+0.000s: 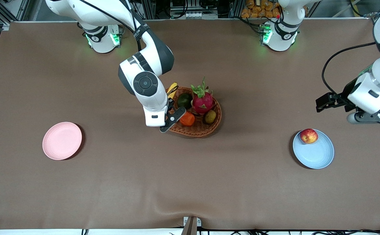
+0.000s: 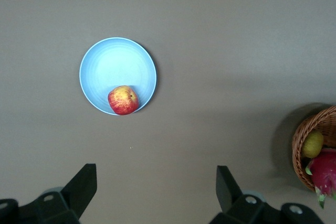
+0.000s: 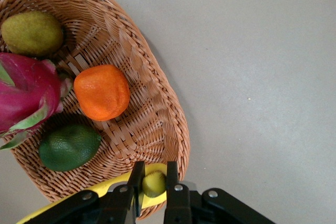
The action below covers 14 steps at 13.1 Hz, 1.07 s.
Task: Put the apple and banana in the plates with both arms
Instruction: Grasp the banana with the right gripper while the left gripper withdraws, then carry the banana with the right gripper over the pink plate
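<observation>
- At the middle of the table, your right gripper [image 3: 154, 184] is over the rim of the wicker basket [image 1: 199, 130] on the side toward the right arm's end, its fingers [image 3: 135, 178] pinched on the banana [image 3: 152, 183].
- The banana lies across that rim; in the front view only a short yellow stretch [image 1: 172, 90] shows past the arm, so how far it has left the basket you cannot quite tell.
- Inside the basket sit a dragon fruit [image 1: 203, 101], an orange [image 1: 187, 119], a dark green fruit [image 1: 184, 100] and a small yellow-green fruit [image 1: 210, 116], crowded close together.
- Toward the right arm's end, the pink plate [image 1: 62, 140] sits alone, well apart from the basket, with bare brown table [image 1: 128, 182] all around it.
- Toward the left arm's end, the apple [image 1: 309, 135] rests in the blue plate [image 1: 317, 155], tucked against the part of the rim farther from the front camera.
- Your left gripper [image 2: 156, 188] hangs above bare table beside the blue plate, fingers [image 2: 84, 184] spread wide and holding nothing, the arm still drawing back.
- Wide uncluttered table separates the blue plate from the basket, and also both plates from the table edge nearest the front camera.
</observation>
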Each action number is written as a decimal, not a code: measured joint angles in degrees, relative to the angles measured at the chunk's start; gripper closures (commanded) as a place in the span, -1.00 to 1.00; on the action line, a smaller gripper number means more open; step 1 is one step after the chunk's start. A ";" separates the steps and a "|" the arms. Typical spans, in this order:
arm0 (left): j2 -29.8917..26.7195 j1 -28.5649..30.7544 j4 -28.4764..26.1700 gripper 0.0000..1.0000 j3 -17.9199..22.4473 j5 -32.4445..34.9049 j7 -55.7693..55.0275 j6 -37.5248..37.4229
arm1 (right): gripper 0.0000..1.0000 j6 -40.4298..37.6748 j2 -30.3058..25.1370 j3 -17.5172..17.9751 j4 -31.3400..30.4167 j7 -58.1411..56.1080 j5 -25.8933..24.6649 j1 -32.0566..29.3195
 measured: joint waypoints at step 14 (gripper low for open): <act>-0.41 0.47 2.38 -1.00 0.40 -0.02 0.01 -4.48 | 1.00 -8.05 -3.59 -3.37 0.09 -7.58 -0.19 -13.42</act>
